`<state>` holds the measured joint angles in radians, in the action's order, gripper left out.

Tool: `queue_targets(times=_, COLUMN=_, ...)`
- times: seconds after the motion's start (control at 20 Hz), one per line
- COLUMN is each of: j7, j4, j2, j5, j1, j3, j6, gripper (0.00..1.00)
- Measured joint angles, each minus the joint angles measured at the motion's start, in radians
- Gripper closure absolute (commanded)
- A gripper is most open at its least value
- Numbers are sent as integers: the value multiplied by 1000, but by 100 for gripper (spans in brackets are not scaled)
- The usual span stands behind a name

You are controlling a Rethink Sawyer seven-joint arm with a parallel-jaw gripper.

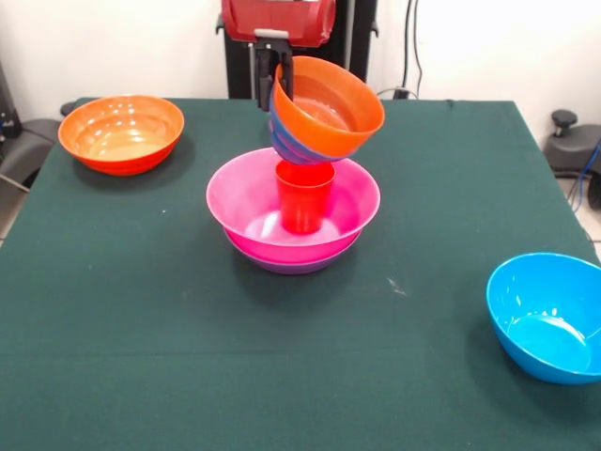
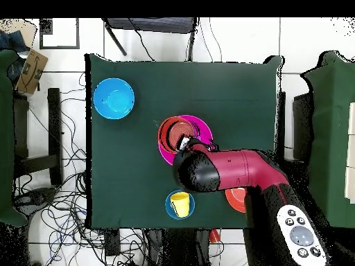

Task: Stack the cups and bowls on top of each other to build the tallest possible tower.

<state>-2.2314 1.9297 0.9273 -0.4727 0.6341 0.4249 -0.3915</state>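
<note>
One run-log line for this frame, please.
tool shut on small orange bowl | tilted above red cup | cup upright in pink bowl | stacking unfinished

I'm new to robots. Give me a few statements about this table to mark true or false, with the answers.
1. A red cup stands inside the pink bowl. True.
2. The gripper is empty. False: it holds a small orange bowl, tilted, with a blue bowl nested under it.
3. The bright blue bowl sits apart from the stack. True.
4. The yellow cup lies in the large orange bowl. False: it sits in a small blue bowl.
5. The pink bowl sits straight on the table. False: a purple bowl is beneath it.
</note>
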Motion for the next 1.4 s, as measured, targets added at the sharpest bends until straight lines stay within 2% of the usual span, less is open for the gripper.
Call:
queue_targets(times=0.65, j7=0, j4=-1, j2=-39, j5=0, j1=-8, j3=-22, j6=0, gripper=100)
queue_targets(times=1.1, j7=0, j4=0, j2=-79, j5=-40, j1=-49, j3=-63, j6=19, gripper=100)
queue_targets(times=1.4, j7=0, j4=0, j2=-94, j5=-77, j1=-100, j3=-113, j6=63, gripper=100)
